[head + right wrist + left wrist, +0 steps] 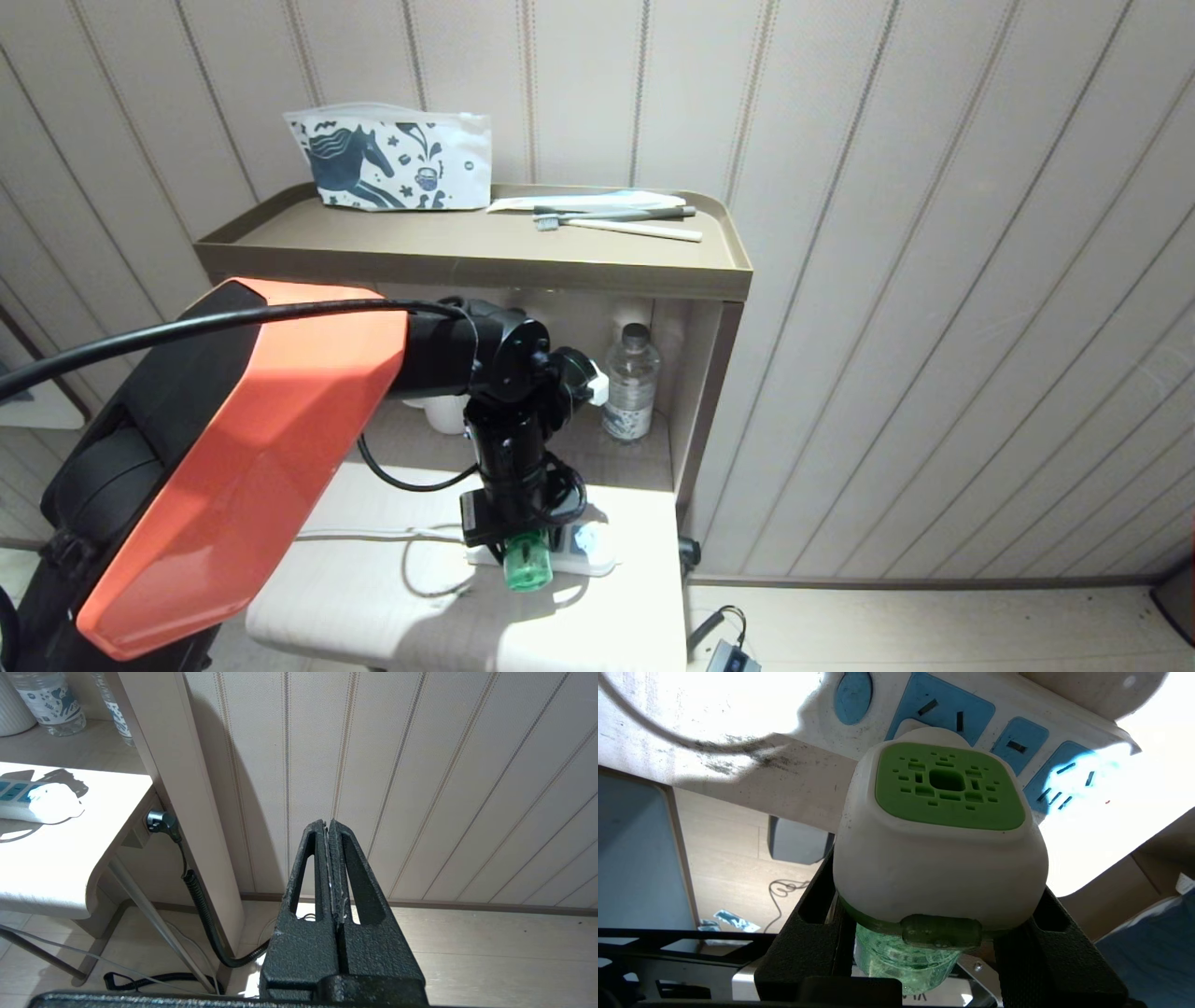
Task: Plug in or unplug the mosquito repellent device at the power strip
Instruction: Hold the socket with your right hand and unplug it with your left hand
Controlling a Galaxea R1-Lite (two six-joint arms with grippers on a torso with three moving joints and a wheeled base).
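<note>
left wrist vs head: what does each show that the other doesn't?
Left wrist only: the mosquito repellent device's green vented face and white shell, the left gripper's fingers clamped on either side of it, and the blue socket faces of the power strip.

Head only: the printed pouch and toothbrushes on the upper shelf, and a water bottle in the niche below.

Both: device, power strip, left gripper, the white table.

Harsh sunlight glare on tabletop [616,597], hard arm shadows, sharp focus
</note>
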